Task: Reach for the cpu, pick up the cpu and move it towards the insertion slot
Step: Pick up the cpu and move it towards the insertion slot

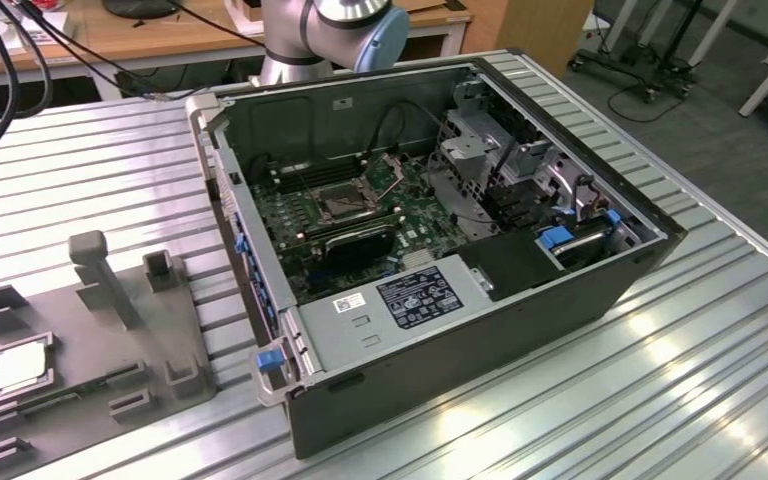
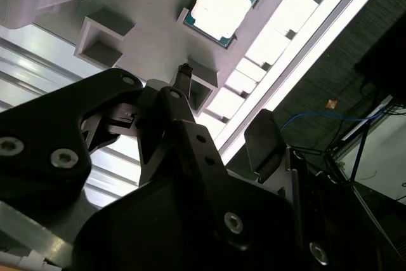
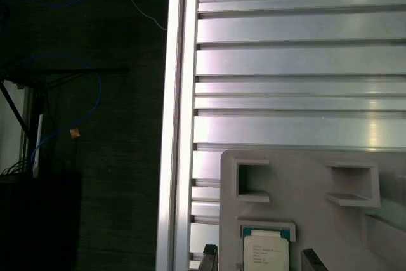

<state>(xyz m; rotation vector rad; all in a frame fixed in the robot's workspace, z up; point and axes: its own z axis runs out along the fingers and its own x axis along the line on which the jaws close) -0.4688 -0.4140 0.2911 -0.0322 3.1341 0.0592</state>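
I have the chip (image 3: 266,251) in both wrist views: a small flat square with a pale, silvery metal top and a thin darker rim. It lies level in a shallow square recess of the grey tray (image 3: 304,182). The tray is a matte plastic slab with raised blocks, hollow box-shaped pockets and, in the exterior view, one tall slanted post. In that view the chip (image 1: 20,368) sits near the middle of the tray's (image 1: 91,340) edge on the exterior view's left. The black fingers (image 3: 312,262) stand spread apart and hold nothing. In the first wrist view their two dark tips frame the chip, one on each side. The second wrist view shows one slim fingertip (image 2: 184,73) clear of the chip (image 2: 221,6), over the tray's (image 2: 146,30) pale surface, so I read them as above the tray and not touching the chip. The tray rests on a desk (image 1: 91,180) of long ribbed aluminium slats, bright and reflective. To the exterior view's right of the tray, just beside it, stands an open dark computer case (image 1: 518,310) lying on its side. Inside it, well apart from the tray, is the socket (image 1: 344,203), a square shiny metal frame with a dark centre on a green circuit board (image 1: 418,195).
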